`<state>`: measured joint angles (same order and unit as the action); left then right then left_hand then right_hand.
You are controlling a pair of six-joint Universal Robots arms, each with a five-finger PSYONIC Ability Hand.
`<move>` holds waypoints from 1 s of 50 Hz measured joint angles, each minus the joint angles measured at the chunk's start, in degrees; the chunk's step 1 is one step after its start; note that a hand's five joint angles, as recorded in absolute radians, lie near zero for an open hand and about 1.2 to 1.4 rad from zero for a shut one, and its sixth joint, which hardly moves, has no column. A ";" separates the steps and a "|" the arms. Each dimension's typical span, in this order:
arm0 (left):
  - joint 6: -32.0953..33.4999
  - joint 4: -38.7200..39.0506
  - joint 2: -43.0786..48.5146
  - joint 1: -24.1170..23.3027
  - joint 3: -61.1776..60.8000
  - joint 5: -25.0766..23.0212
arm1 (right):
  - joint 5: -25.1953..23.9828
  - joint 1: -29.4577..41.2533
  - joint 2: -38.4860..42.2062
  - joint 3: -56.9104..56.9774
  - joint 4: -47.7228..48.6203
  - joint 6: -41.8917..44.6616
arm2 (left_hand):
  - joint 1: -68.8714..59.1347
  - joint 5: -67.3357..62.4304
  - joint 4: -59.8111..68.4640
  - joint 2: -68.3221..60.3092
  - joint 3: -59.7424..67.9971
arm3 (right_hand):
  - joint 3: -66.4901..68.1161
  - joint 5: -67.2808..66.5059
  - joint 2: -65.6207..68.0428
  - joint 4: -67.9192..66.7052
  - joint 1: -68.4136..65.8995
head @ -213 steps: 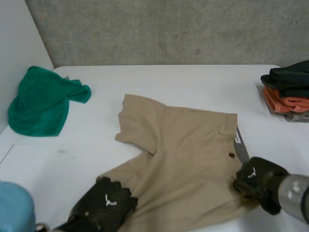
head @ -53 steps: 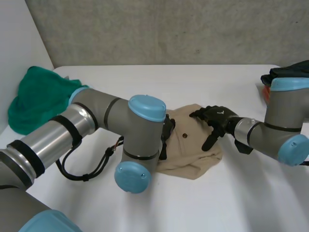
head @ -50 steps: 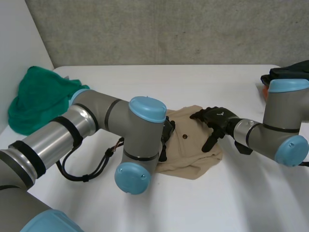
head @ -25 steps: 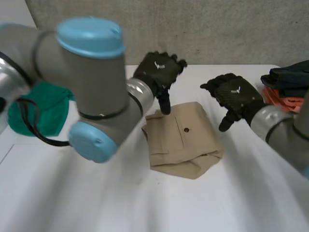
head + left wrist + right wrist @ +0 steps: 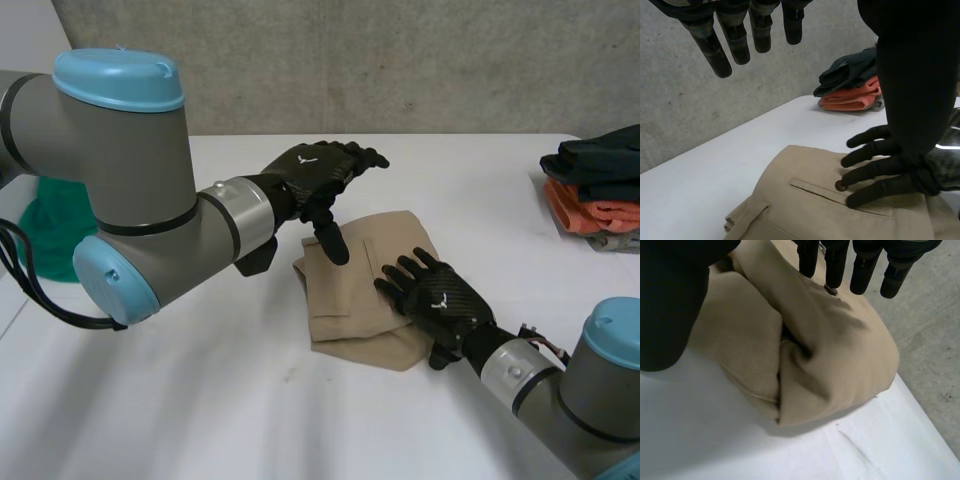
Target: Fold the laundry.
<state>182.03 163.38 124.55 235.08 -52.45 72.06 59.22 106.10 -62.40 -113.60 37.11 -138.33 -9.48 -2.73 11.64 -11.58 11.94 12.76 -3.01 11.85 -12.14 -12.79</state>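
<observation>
The tan shorts (image 5: 350,290) lie folded into a small packet in the middle of the white table (image 5: 200,400). My right hand (image 5: 440,300) rests flat on the packet's right side, open, fingers straight and reaching towards the pocket button (image 5: 840,186). My left hand (image 5: 320,175) hovers open above the packet's far edge, its thumb pointing down over the cloth without holding it. In the left wrist view my own fingers (image 5: 720,45) hang clear above the shorts (image 5: 805,210), with the right hand (image 5: 880,165) pressing beside the button. The right wrist view has my fingertips (image 5: 835,260) on the bulging fold (image 5: 815,350).
A stack of folded clothes (image 5: 600,190), dark on top and orange below, sits at the table's right edge, also in the left wrist view (image 5: 850,90). A green cloth (image 5: 45,240) lies at the left, partly behind my left arm. A concrete wall stands behind the table.
My right hand has come down from above the table onto the right side of the folded shorts. My left hand stays raised over the far edge, shifted slightly.
</observation>
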 measured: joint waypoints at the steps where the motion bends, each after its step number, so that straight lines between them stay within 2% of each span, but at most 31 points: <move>1: 0.06 0.03 -0.01 -0.11 -0.02 0.02 | 0.24 0.21 0.54 0.65 0.25 -0.03 | 0.00 0.00 0.00 0.00 0.00 | 0.29 -0.06 0.70 -0.60 -0.23; 7: 0.38 0.16 -0.31 -1.17 -0.13 0.09 | 1.63 1.44 2.99 4.38 0.86 -0.31 | 0.00 0.00 0.00 0.00 0.00 | 3.21 -0.89 4.10 -3.88 -2.78; 20: 0.51 0.31 -1.45 -2.57 -1.92 0.10 | 4.36 4.88 7.32 13.64 0.67 -3.18 | 0.00 0.00 0.00 0.00 0.00 | 15.69 -13.08 16.03 -16.47 -15.70; 25: 0.51 0.35 -1.96 -2.54 -2.69 0.10 | 5.26 5.84 9.59 17.92 0.32 -5.13 | 0.00 0.00 0.00 0.00 0.00 | 50.07 -44.13 51.68 -50.09 -41.26; 26: 0.51 0.36 -2.05 -2.53 -2.75 0.10 | 5.47 5.89 9.80 18.53 0.26 -5.31 | 0.00 0.00 0.00 0.00 0.00 | 52.36 -46.52 53.70 -52.95 -41.74; 32: 0.49 0.37 -3.17 -2.39 -2.89 0.07 | 8.82 5.77 9.63 22.59 -0.03 -6.16 | 0.00 0.00 0.00 0.00 0.00 | 54.15 -47.89 54.49 -55.70 -41.64; 40: 0.43 0.95 -6.19 -2.39 -2.83 0.01 | 11.46 2.63 4.13 29.12 -0.11 -7.74 | 0.00 0.00 0.00 0.00 0.00 | 54.15 -47.89 54.49 -56.33 -41.64; 44: 0.32 1.67 -7.57 -2.54 -2.83 0.01 | 11.11 -1.05 1.68 33.37 -0.17 -9.88 | 0.00 0.00 0.00 0.00 0.00 | 54.16 -48.79 54.49 -56.36 -41.64; 50: 0.12 2.35 -8.93 -3.39 -2.84 -0.03 | 7.25 -9.86 0.90 43.10 0.34 -17.85 | 0.00 0.00 0.00 0.00 0.00 | 54.38 -50.15 54.49 -56.57 -41.64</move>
<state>182.15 165.73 115.62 231.69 -55.29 72.03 66.47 96.24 -61.49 -70.51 37.45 -156.18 -9.48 -2.73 11.64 -11.58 11.94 67.15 -53.16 66.34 -68.71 -54.43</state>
